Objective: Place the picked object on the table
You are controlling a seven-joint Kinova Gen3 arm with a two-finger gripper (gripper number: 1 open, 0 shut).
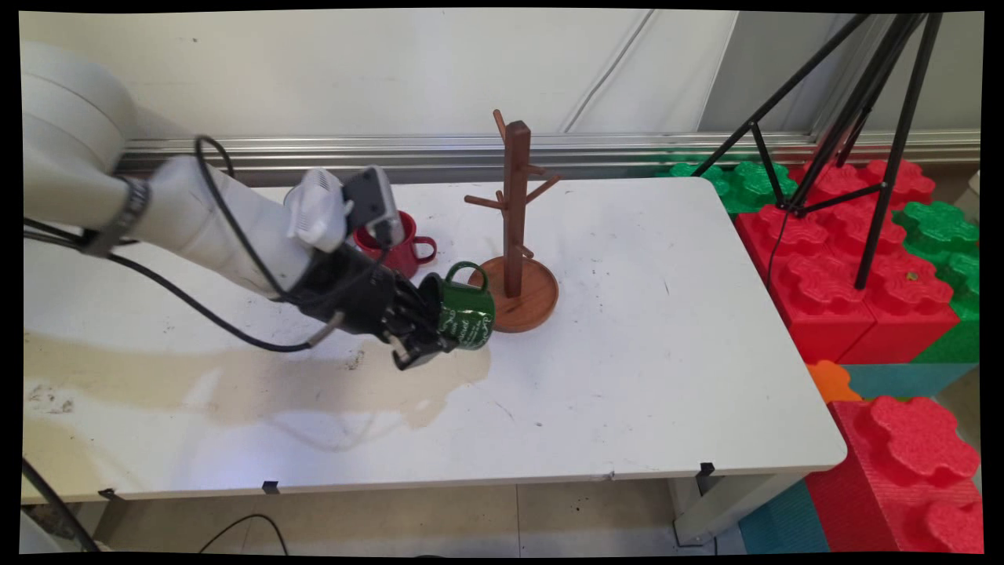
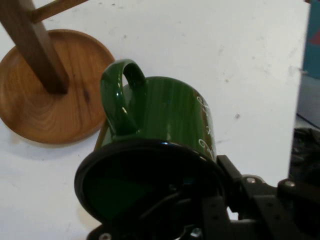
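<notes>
Sideways above the table [image 1: 643, 329], the green mug [image 1: 467, 314] sits clamped at its rim in the tool [image 1: 427, 329], handle up, just left of the wooden mug tree [image 1: 516, 227], red mug [image 1: 400, 249] behind.

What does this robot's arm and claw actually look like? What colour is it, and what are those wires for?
The arm is smooth, rounded and white, built of thick tube-like links. A small white and grey box sits near its wrist. At its end is a black gripper of jointed metal linkage with visible screws. Thin black cables loop loosely along the outside of the arm. What they carry cannot be told here.
</notes>
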